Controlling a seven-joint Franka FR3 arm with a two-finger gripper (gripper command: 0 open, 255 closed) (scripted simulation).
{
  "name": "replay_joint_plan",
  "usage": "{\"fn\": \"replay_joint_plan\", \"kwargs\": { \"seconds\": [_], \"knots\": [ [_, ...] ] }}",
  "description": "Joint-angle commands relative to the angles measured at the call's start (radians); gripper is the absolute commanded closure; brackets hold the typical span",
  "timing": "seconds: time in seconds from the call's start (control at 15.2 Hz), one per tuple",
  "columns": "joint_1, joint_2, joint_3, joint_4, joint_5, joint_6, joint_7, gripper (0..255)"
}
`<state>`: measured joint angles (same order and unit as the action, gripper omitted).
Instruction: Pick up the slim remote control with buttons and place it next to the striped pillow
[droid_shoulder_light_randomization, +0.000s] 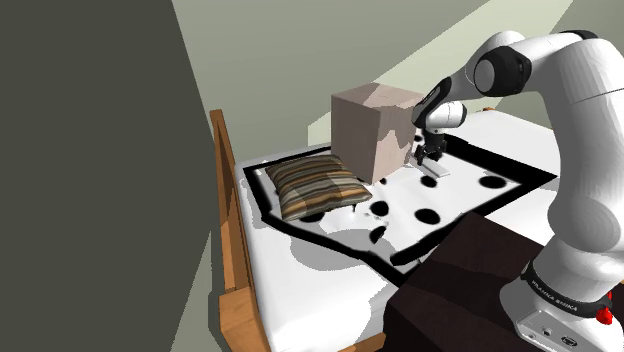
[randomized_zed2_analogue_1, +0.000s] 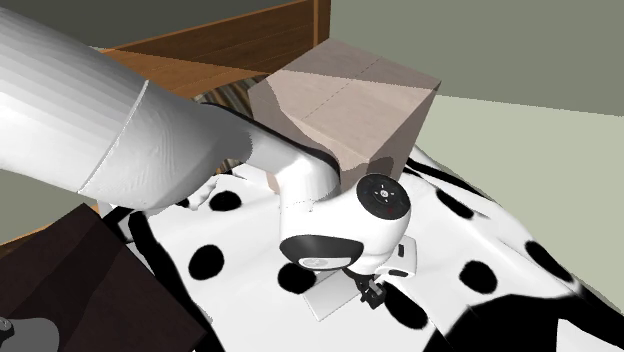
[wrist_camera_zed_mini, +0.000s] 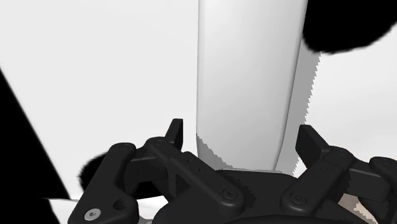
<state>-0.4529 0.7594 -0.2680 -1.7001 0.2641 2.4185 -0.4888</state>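
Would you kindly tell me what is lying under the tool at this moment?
A slim pale remote lies flat on the white, black-spotted blanket, between the fingers of the open tool. The tool's body covers its near end.

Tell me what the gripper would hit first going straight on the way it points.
Probably the pale slim remote, lying straight ahead between the gripper's open fingers on the spotted bedcover. How near it is, I can't tell.
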Motion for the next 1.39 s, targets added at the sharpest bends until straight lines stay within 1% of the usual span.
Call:
{"fn": "replay_joint_plan", "kwargs": {
  "seconds": [0.0,0.13,0.2,0.79,1.32],
  "knots": [
    [0.0,0.0,0.0,0.0,0.0,0.001,0.0,0],
    [0.0,0.0,0.0,0.0,0.0,0.0,0.0,0],
    [0.0,0.0,0.0,0.0,0.0,0.0,0.0,255],
    [0.0,0.0,0.0,0.0,0.0,0.001,0.0,255],
    [0.015,-0.079,-0.021,-0.015,-0.022,-0.063,0.012,255]
  ]
}}
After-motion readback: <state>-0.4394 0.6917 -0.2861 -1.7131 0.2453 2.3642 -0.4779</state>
